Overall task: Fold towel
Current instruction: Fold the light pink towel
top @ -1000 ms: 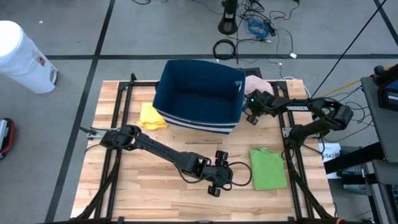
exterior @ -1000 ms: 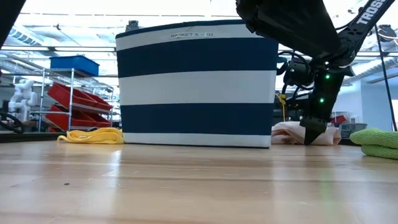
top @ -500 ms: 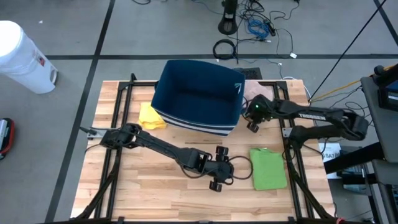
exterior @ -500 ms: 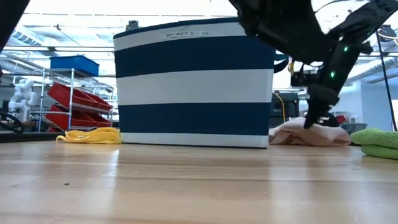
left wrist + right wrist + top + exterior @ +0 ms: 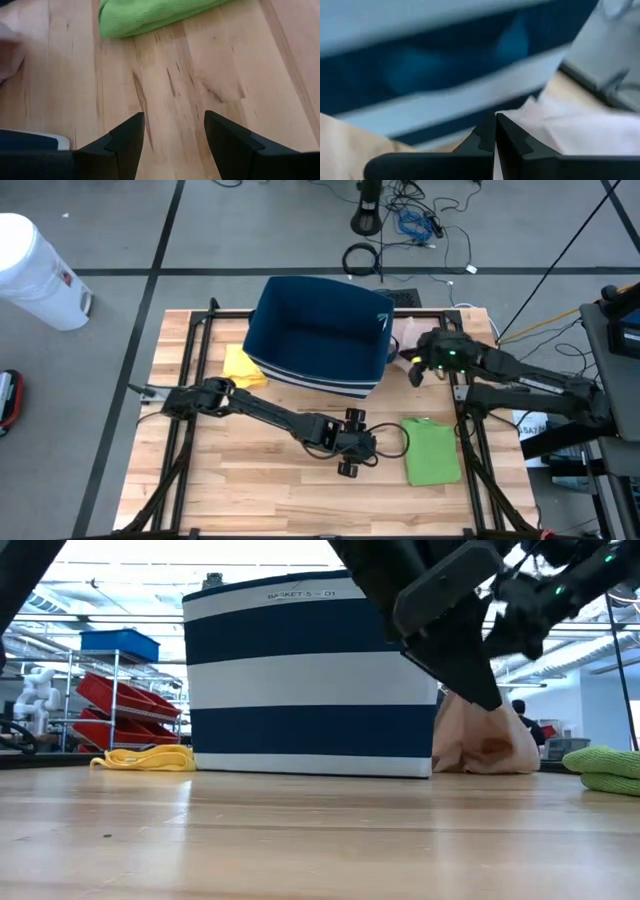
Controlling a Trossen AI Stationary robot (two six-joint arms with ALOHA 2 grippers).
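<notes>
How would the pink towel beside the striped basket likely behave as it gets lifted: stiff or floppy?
Probably floppy: in the low view the pink towel hangs in a loose drape, its bottom on the table. Likely light, since the right claw raises it by a pinch. It may slide rather than roll.

soft pink cloth towel (image 5: pixel 487 738), striped fabric basket (image 5: pixel 312 675), grainy matt wood table (image 5: pixel 300 840).

We can't see most of the pink towel (image 5: pixel 407 332) from above, it's tucked behind the striped basket (image 5: pixel 320 333) and under the right arm. Low view: dark arm covers towel top (image 5: pixel 483 737). Right wrist view motion-blurred. Green cloth (image 5: pixel 607 768) cut by low view's edge.
</notes>
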